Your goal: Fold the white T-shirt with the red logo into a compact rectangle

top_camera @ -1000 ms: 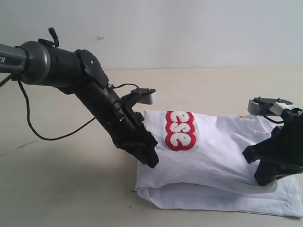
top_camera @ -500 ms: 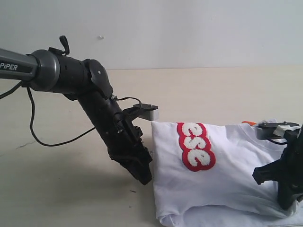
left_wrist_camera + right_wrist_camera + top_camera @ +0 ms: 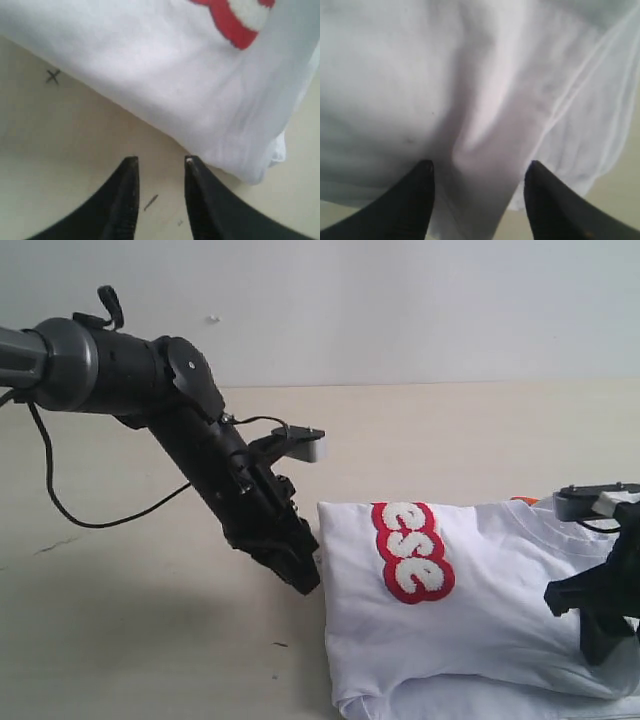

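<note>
Beige tabletop [image 3: 450, 430] carries your white cotton T-shirt [image 3: 500, 620] on its right side, doubled over into layers. Your right gripper [image 3: 480, 165] stands with jaws wide over the cloth, gripping nothing, probably letting the layer settle. Your left gripper [image 3: 160, 160], narrowly parted and empty, hangs just beside the shirt's edge. The red strip logo [image 3: 413, 550] with fuzzy white letters lies face up

Soft, even light; you see a faint shadow beneath the left arm [image 3: 200, 455]. Wrist views blurred, the white T-shirt [image 3: 470, 75] washed out.
</note>
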`<action>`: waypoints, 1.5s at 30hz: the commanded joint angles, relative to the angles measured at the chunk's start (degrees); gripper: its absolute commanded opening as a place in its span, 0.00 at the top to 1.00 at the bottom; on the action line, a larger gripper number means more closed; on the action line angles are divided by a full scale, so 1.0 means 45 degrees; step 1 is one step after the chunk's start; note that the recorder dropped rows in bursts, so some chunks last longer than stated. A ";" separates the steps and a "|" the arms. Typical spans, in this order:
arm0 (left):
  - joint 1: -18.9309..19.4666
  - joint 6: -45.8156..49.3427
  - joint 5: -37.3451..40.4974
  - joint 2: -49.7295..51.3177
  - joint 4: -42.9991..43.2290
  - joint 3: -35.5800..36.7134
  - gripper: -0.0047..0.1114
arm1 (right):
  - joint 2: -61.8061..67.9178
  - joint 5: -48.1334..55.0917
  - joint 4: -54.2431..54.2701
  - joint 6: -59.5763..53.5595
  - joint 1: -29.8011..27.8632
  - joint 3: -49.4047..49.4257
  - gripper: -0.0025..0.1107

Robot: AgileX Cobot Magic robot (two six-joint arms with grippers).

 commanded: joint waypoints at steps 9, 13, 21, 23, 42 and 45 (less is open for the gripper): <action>-0.0352 0.0653 0.0206 -0.0491 -0.3362 -0.0082 0.68 | -0.2423 -0.0446 0.1843 -0.1724 -0.0046 0.0013 0.91; -0.0845 0.0744 -0.0004 -0.0199 -0.3583 -0.0082 0.68 | -0.2217 0.0222 0.4236 -0.4526 -0.0046 0.0013 0.98; -0.1288 0.0692 -0.0281 0.1049 -0.3651 -0.0082 0.68 | -0.0850 0.0392 0.2019 -0.2819 -0.0046 0.0013 0.98; -0.1288 0.0652 -0.0281 0.1264 -0.3652 -0.0082 0.68 | -0.0460 0.0392 0.1650 -0.2469 -0.0046 0.0013 0.98; -0.0629 -0.0055 -0.0958 0.1697 -0.1371 -0.0082 0.68 | 0.0745 -0.0461 -0.2517 0.2007 -0.0046 0.0013 0.98; 0.0242 -0.0822 -0.1003 0.1697 0.0387 -0.0082 0.68 | 0.0482 -0.0565 -0.1287 0.0987 -0.0046 0.0013 0.98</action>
